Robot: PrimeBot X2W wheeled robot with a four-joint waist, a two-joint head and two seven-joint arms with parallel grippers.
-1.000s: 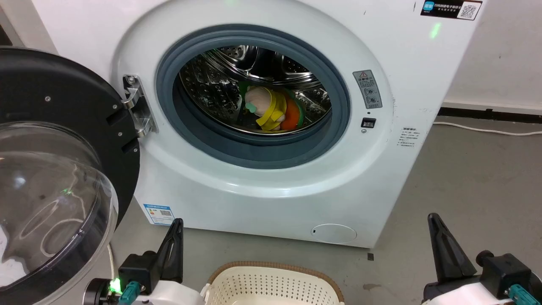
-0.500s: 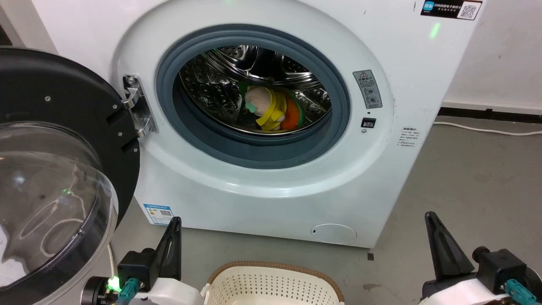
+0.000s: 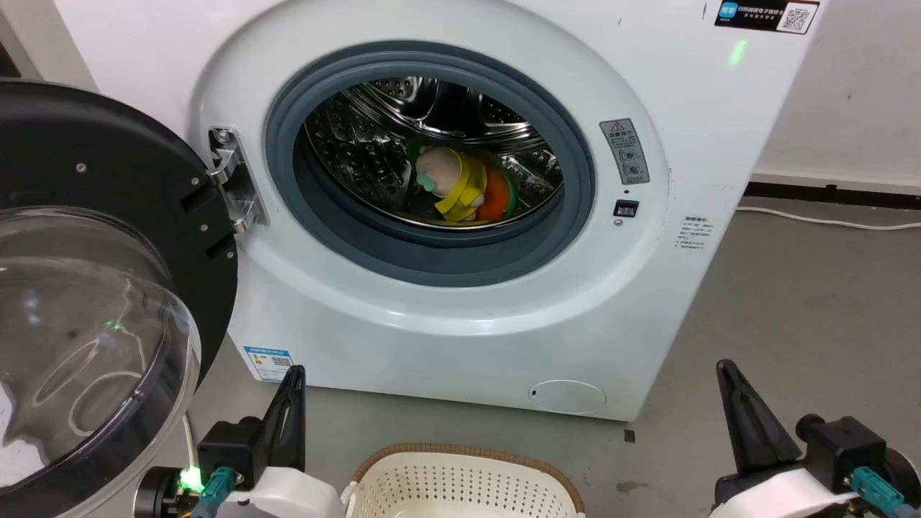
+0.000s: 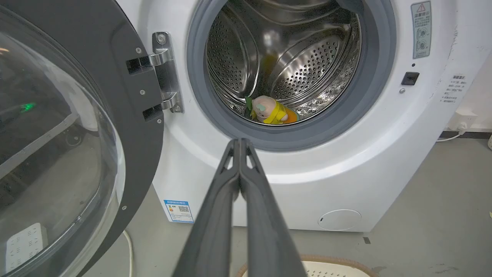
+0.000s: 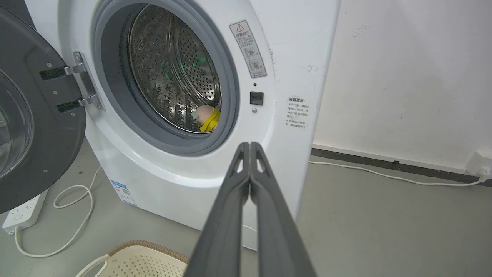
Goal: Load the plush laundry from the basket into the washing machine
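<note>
The plush laundry (image 3: 464, 188), a small orange-and-yellow soft toy with green trim and a pale peach rounded part, lies low in the shiny steel drum (image 3: 360, 144) of the large white front-loading washing machine (image 3: 446, 324). It sits toward 5 o'clock in the opening, probably where its own weight settled it. The round black-framed door (image 3: 108, 158) hangs open at 9 o'clock. The left claw (image 3: 293, 381) and the right claw (image 3: 727, 374) are both clenched on nothing. They flank the oval cream perforated basket (image 3: 460, 485) at 6 o'clock, with the toy well apart toward 12 o'clock. The loading looks finished.
</note>
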